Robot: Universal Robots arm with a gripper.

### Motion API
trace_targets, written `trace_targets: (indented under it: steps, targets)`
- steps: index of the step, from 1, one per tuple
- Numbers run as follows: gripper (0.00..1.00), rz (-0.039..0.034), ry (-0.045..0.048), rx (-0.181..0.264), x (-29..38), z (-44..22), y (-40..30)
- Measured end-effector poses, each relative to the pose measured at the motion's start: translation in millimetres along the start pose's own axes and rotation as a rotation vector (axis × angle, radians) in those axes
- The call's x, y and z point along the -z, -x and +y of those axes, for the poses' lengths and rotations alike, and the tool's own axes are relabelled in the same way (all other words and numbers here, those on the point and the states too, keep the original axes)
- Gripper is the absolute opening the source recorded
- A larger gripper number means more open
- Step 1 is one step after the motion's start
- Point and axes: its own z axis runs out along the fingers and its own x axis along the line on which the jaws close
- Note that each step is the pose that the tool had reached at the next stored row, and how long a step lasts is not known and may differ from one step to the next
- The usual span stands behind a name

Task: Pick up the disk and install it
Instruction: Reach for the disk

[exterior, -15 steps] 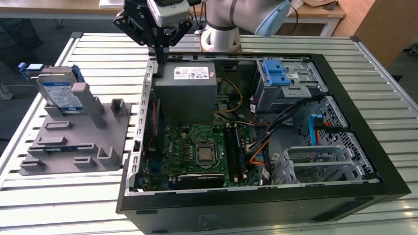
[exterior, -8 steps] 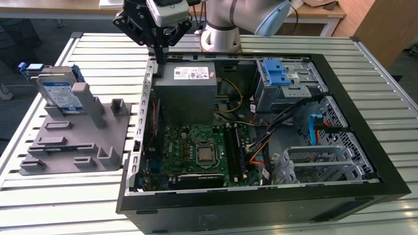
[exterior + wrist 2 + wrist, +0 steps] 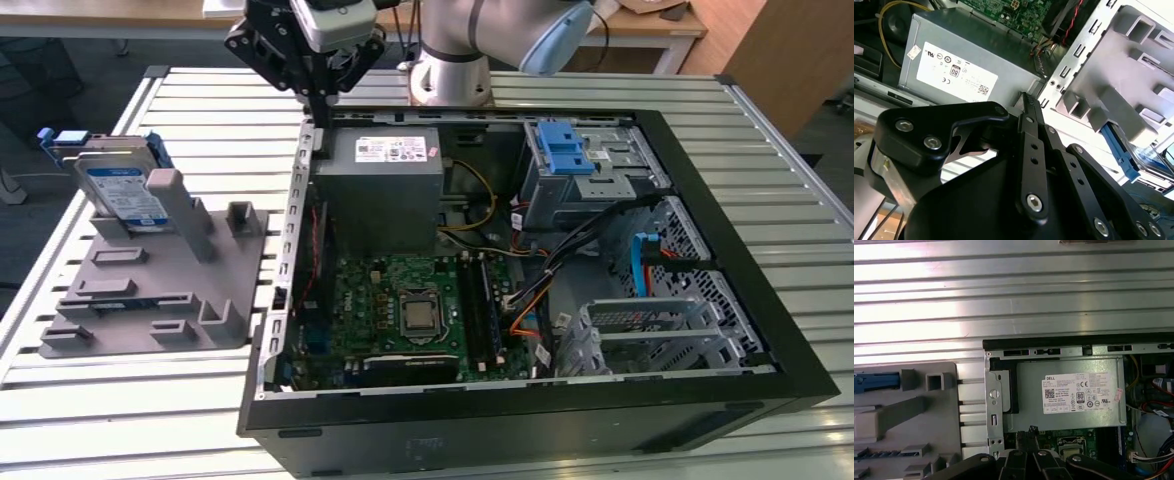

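Note:
The disk (image 3: pixel 123 192), a silver drive with a white-and-blue label in a blue carrier, stands on edge in the grey holder (image 3: pixel 160 290) on the exterior view's left. Its blue frame (image 3: pixel 1126 152) shows past the holder in the second wrist view, and a blue edge (image 3: pixel 874 381) shows in the first wrist view. My gripper (image 3: pixel 324 100) hangs above the back left corner of the open computer case (image 3: pixel 534 400), well apart from the disk. Its fingertips (image 3: pixel 1027 97) are pressed together with nothing between them, and in the first wrist view the gripper (image 3: pixel 1030 430) is over the power supply's edge.
The grey power supply (image 3: pixel 378 185) with a white sticker sits just under the gripper inside the case. A drive bay with a blue carrier (image 3: pixel 574 150) is at the case's back right, and a metal cage (image 3: pixel 661 330) at the front right. The slatted table (image 3: pixel 747 150) surrounds the case.

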Motion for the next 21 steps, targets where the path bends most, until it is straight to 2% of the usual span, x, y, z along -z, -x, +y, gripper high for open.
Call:
trace_targets:
  steps: [5, 15, 18, 21]
  targets:
    - [0.11, -0.0001, 0.0001, 0.000, -0.5, 5.5, -4.9]
    - [0.11, -0.0001, 0.0001, 0.000, -0.5, 6.6, -7.7]
    - [0.11, 0.0000, 0.0000, 0.000, -0.8, 12.2, -10.6]
    - [0.11, 0.0003, 0.0000, 0.000, -1.2, 18.6, -18.4]
